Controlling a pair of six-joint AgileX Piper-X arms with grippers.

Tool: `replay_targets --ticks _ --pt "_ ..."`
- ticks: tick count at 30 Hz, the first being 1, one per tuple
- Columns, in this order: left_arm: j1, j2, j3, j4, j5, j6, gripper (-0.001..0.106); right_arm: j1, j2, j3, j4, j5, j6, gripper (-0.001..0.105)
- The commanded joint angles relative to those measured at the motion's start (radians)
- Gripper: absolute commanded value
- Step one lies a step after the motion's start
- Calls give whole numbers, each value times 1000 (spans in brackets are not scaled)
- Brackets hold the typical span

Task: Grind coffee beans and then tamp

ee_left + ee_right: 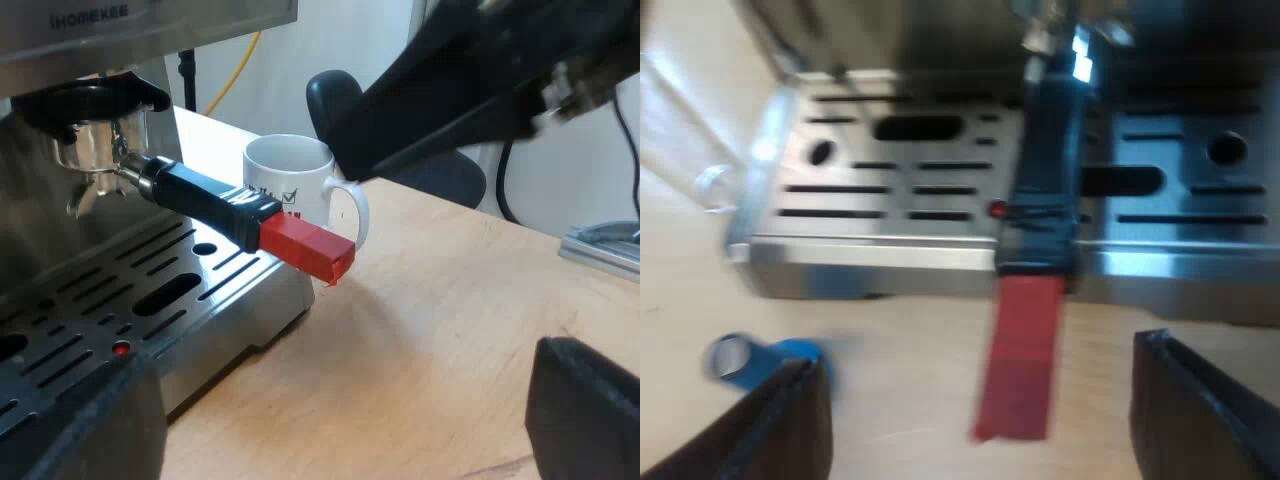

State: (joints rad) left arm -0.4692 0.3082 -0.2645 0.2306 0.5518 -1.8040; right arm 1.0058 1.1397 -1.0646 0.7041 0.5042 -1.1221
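**A:** Where's the holder?

**B:** Locked into the espresso machine at its front, above the drip tray. Its dark handle sticks out past the tray's edge, and the red end hangs over the counter. The mug stands close behind it.

**A:** And the right tool?

**B:** Its fingers are spread wide and grip nothing. The red end lies between them at the tool's twelve o'clock, touching neither. The blue tamper rests on the counter at about ten o'clock, near one finger.

**A:** Left tool?

**B:** Also wide apart and empty, low by the tray, with the handle at roughly eleven o'clock. The right arm passes above the mug.
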Motion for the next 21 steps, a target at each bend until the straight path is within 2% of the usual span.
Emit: replay_targets --ticks 1,8,21 --pt "-5 -6 -4 -4 8 -16 85 -30 11 -8 13 -25 2 63" --pt "-5 -6 -4 -4 8 -18 85 -72 77 -8 19 -68 -18 63" --pt "-5 -6 -4 -4 8 -18 85 -78 194 -18 -14 -76 -34 63"
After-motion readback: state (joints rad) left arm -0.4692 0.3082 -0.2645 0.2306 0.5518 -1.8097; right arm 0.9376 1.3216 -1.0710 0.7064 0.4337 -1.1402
